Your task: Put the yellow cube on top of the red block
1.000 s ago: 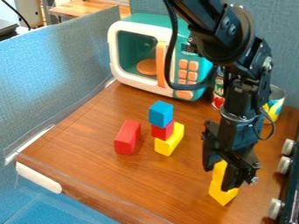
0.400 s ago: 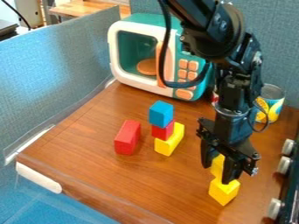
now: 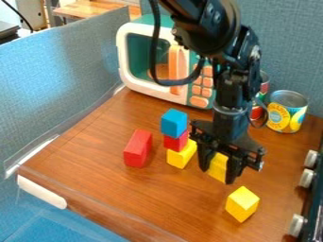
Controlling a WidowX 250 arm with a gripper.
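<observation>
My gripper (image 3: 217,176) hangs right of the stacked blocks, shut on a yellow cube (image 3: 217,166) that shows between its fingers. Over at the left, the long red block (image 3: 137,148) lies on the wooden surface. Between the two stands a stack: a blue cube (image 3: 174,123) on a small red block (image 3: 176,141), which rests on a yellow block (image 3: 181,155). Another yellow cube (image 3: 242,204) sits on the wood, in front of and to the right of the gripper.
A toy microwave (image 3: 165,66) stands behind the stack. Two cans, one with a yellow label (image 3: 286,111), are at the back right. Stove knobs (image 3: 306,177) line the right edge, and a blue partition (image 3: 63,90) borders the left.
The gripper and the yellow cube it holds have moved left and up in the view, away from the other yellow cube. The blocks on the wood have stayed put.
</observation>
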